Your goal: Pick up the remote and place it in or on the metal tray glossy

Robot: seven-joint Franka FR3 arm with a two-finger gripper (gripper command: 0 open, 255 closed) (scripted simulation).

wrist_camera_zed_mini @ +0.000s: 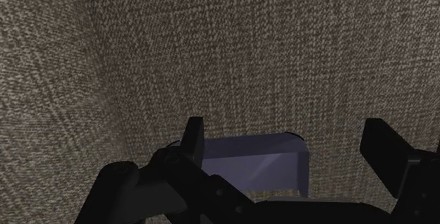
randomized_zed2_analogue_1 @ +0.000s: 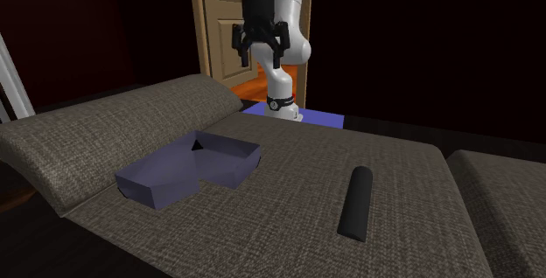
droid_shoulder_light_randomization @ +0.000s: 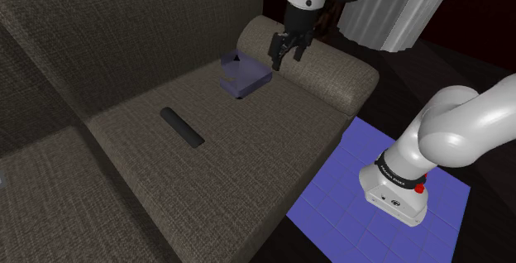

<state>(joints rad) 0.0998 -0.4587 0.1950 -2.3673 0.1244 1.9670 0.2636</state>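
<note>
1. The gripper (droid_shoulder_light_randomization: 287, 54) is hanging in the air with its fingers spread wide and nothing between them. In the wrist view the two black fingers (wrist_camera_zed_mini: 194, 137) are standing well apart, and only fabric and part of the tray are showing in the gap.
2. In the shoulder view it is hovering at about 2 o'clock from the tray (droid_shoulder_light_randomization: 244, 75), just above the sofa's rolled armrest (droid_shoulder_light_randomization: 331, 71).
3. The tray, drawn bluish-purple with a dull sheen, is sitting on the seat cushion (droid_shoulder_light_randomization: 248, 154) beside that armrest, and nothing is lying in it.
4. The remote (droid_shoulder_light_randomization: 182, 126), a dark slim bar, is lying flat on the same cushion at about 8 o'clock from the tray in the shoulder view, well apart from both tray and gripper.
5. Judging by this, the task is only beginning: the remote is resting untouched, so reaching it, grasping, lifting, carrying and setting it in the tray are all waiting to be done.
6. The arm's stand (droid_shoulder_light_randomization: 397, 195) is sitting on a blue mat (droid_shoulder_light_randomization: 347, 179) in front of the sofa.
</note>
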